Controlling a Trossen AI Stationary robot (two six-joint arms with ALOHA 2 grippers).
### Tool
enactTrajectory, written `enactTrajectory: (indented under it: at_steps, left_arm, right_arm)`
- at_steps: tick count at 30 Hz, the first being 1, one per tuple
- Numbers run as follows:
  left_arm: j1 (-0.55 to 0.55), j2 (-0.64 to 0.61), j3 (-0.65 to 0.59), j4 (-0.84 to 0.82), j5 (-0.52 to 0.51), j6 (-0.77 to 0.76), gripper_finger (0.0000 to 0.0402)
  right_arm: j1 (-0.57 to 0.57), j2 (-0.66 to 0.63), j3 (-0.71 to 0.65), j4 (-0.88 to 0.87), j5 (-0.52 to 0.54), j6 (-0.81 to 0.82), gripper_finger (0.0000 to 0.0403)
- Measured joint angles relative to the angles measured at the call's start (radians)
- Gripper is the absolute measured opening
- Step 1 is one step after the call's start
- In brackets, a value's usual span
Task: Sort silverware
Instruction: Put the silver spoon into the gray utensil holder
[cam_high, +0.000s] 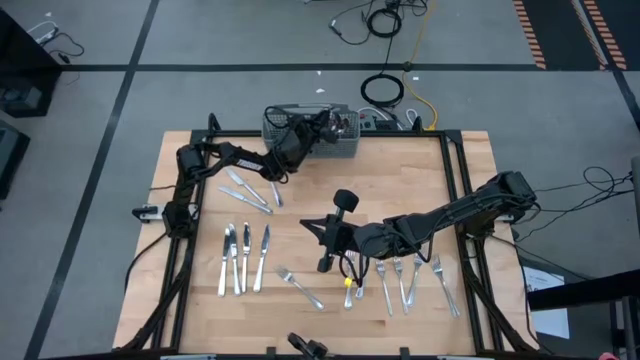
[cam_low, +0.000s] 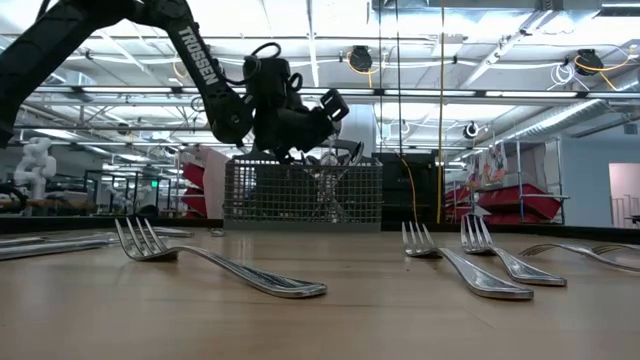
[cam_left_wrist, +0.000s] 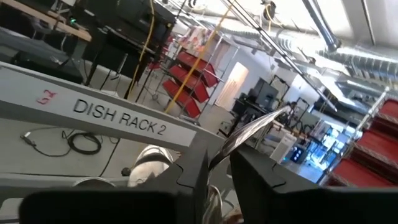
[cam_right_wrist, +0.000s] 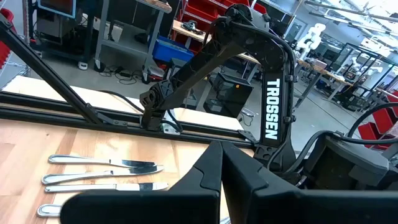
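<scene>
The grey wire-mesh basket (cam_high: 345, 143) (cam_low: 300, 190) stands at the table's far edge. My left gripper (cam_high: 322, 122) (cam_low: 322, 128) (cam_left_wrist: 214, 180) hovers over it, opening around one shiny piece of silverware (cam_left_wrist: 255, 127). Sorted silverware lies flat on the wood: knives (cam_high: 240, 258) (cam_right_wrist: 106, 174) near the left, more knives (cam_high: 248, 190) behind them, forks (cam_high: 410, 280) (cam_low: 470, 265) near the right, and a lone fork (cam_high: 300, 288) (cam_low: 220, 265) near the front. My right gripper (cam_high: 312, 226) (cam_right_wrist: 221, 171) is shut and holds nothing, above the table's middle, pointing left. My left gripper has a flat shiny piece of silverware between its two fingers (cam_left_wrist: 193, 177). The piece's free end (cam_left_wrist: 273, 117) sticks out past the fingertips. It is lifted clear above the basket. Which kind of piece it is and which end the fingers have, I cannot tell.
Bare wood lies between the knives and the forks. A black frame runs around the table's edges (cam_high: 455, 180). Cables and a coiled cord (cam_high: 382, 90) lie on the floor beyond the far edge. More silverware stands inside the basket (cam_low: 335, 195).
</scene>
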Motion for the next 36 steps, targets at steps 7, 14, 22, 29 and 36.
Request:
enactTrajectory:
  at_steps: [7,14,22,29,36]
  left_arm:
    - [-0.016,0.001,0.000,-0.024,0.026,0.015,0.0078]
    - [-0.029,0.002,-0.001,-0.045,0.026,0.104,0.0078]
    - [-0.054,-0.007,-0.003,-0.187,0.008,0.306,0.0078]
    - [-0.054,-0.008,-0.002,-0.233,-0.017,0.309,0.0078]
    - [-0.056,-0.009,-0.005,-0.216,-0.072,0.504,0.0078]
  right_arm:
    - [0.000,0.000,0.000,0.000,0.000,0.000,0.0000]
    - [0.000,0.000,0.000,0.000,0.000,-0.003,0.0000]
    - [0.001,0.000,0.000,-0.011,-0.001,0.000,0.0000]
    - [0.002,0.000,0.000,-0.017,-0.001,0.003,0.0000]
    - [0.011,0.000,0.000,-0.017,0.000,0.004,0.0000]
